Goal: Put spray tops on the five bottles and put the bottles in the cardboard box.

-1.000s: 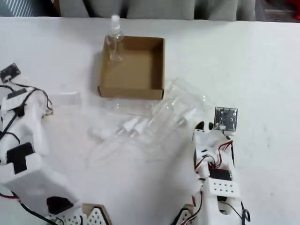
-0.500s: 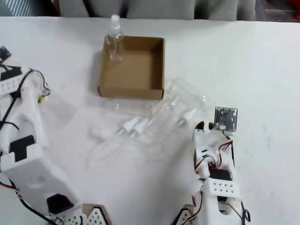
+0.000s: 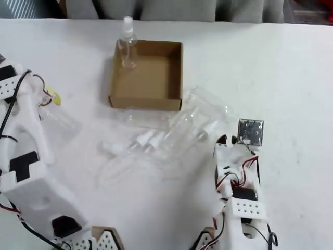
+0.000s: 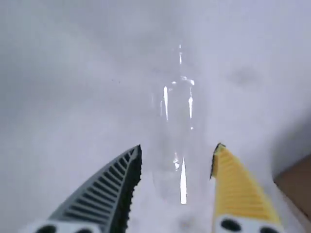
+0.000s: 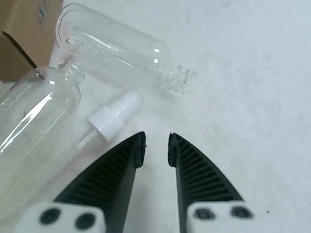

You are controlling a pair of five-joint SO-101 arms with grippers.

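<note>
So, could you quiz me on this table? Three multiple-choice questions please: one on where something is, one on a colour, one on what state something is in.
1. Where is the bottle that already wears its spray top?
A) standing in a corner of the cardboard box
B) lying flat on the table
C) down on the floor

2. What colours are the left gripper fingers?
A) both white
B) one yellow, one grey
C) both red

3. How is the cardboard box?
A) taped shut
B) open at the top
C) tipped on its side

Answers:
1 A: it stands upright in the box's far corner.
2 B: the left wrist view shows a yellow finger beside a grey one.
3 B: the high view looks straight down onto its inside floor.
</note>
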